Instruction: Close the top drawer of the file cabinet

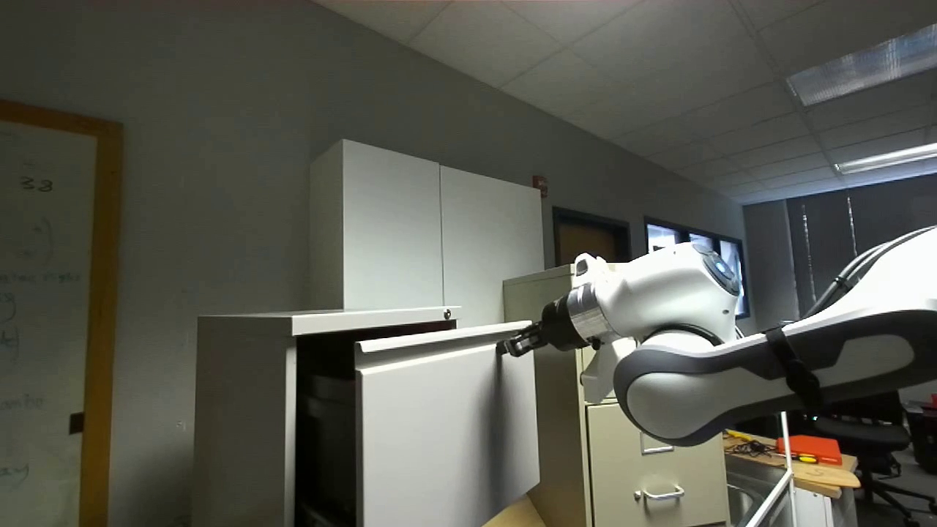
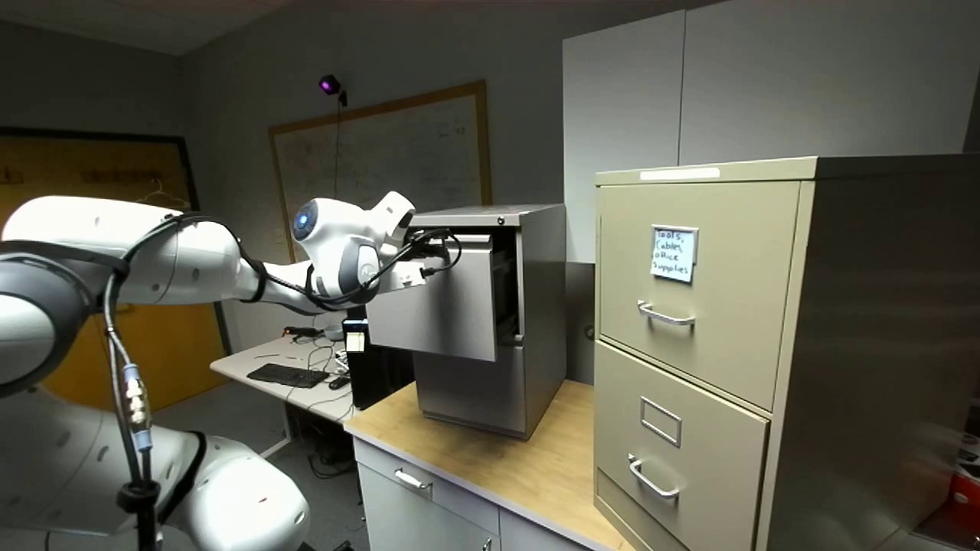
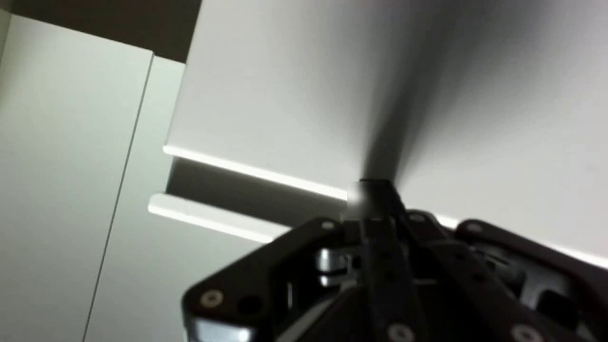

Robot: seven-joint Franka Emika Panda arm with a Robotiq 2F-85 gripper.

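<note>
The file cabinet (image 1: 241,410) is a pale grey metal box; in an exterior view (image 2: 545,306) it stands on a wooden counter. Its top drawer (image 1: 439,439) is pulled out, with a dark gap between its flat front and the cabinet; this also shows in an exterior view (image 2: 459,314). The drawer front (image 3: 266,95) fills much of the wrist view. My gripper (image 1: 506,348) is at the front panel near its top edge, apparently touching it. In the wrist view its fingertips (image 3: 377,187) are together with nothing visible between them. Cables partly hide the gripper in an exterior view (image 2: 440,249).
A beige cabinet (image 2: 704,306) with handled drawers stands beside the file cabinet. A white two-door cabinet (image 1: 395,227) is behind. The wooden counter (image 2: 563,459) lies under the file cabinet. A desk (image 2: 268,360) with keyboard (image 2: 287,376) stands beyond it.
</note>
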